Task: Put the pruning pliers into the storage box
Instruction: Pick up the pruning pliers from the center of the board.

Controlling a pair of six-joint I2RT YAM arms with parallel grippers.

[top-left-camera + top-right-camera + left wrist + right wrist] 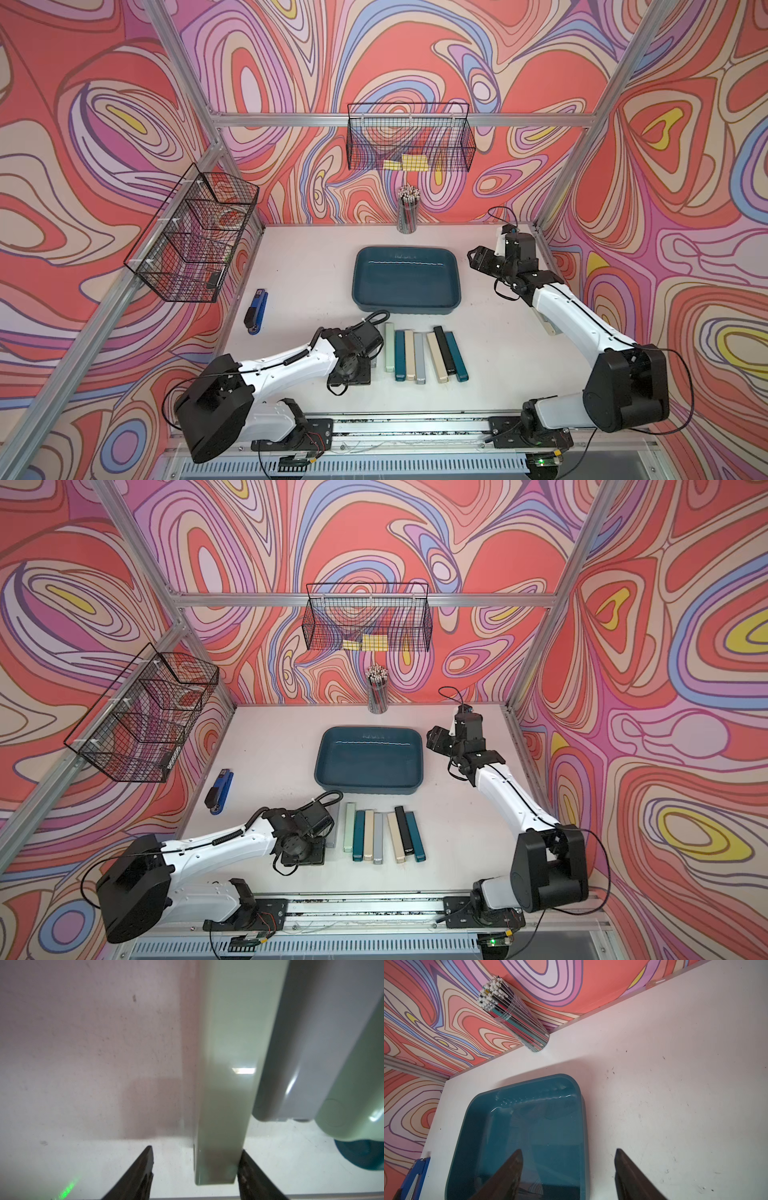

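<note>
With left gripper spread astride leftmost pliers: grasp step. Next: squeeze, lift to box. Right gripper spread, empty.

Clearance: row packed tight, box open on top

Row of pruning pliers lies side by side, most touching, hardly a finger gap inside. Outer pale green case sits between the fingers of the left tool: bare bench on one side, grey case just beside on the other. Top of the storage box open; narrow bench strip between it and the row. The right tool hangs spread over the box's right rim. Off left, the stapler; behind the box, pencil cup by the wall. Wide bare bench right of the row.
</note>
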